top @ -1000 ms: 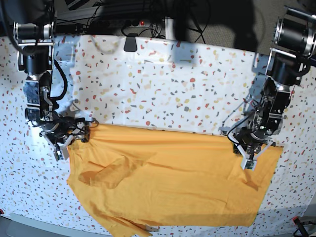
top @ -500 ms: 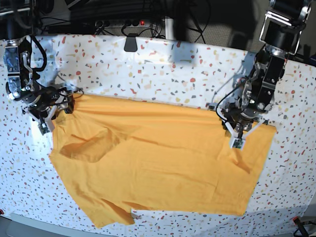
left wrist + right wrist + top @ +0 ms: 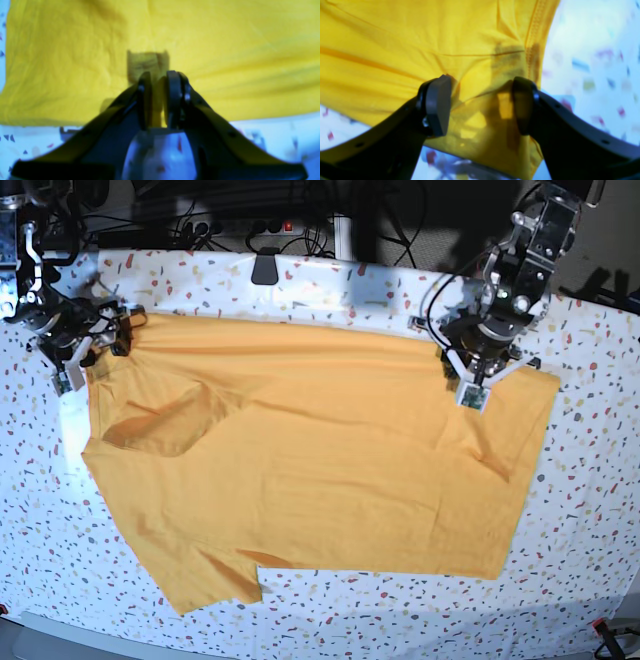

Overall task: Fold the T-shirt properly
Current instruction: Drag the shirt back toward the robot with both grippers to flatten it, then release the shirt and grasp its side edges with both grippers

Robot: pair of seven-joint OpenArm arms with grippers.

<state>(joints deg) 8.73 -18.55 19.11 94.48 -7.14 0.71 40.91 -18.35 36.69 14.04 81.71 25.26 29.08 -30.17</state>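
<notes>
Both grippers are gripping the far edge of the T-shirt [image 3: 310,470], which is lying spread across the speckled table [image 3: 330,290] with one sleeve crumpled over its body. On the base view's right, the left gripper [image 3: 478,385] is pinching a thin fold between nearly closed jaws, seen close in its wrist view [image 3: 158,82]. The right gripper [image 3: 72,365], jaws standing wide, is bunching a thick wad of hem between its pads [image 3: 437,105]. To do this well, I judge both arms should be pulling evenly and keeping that far edge taut and straight, so the cloth is not skewing. The crumpled sleeve [image 3: 165,425] looks likely to need flattening before any fold.
</notes>
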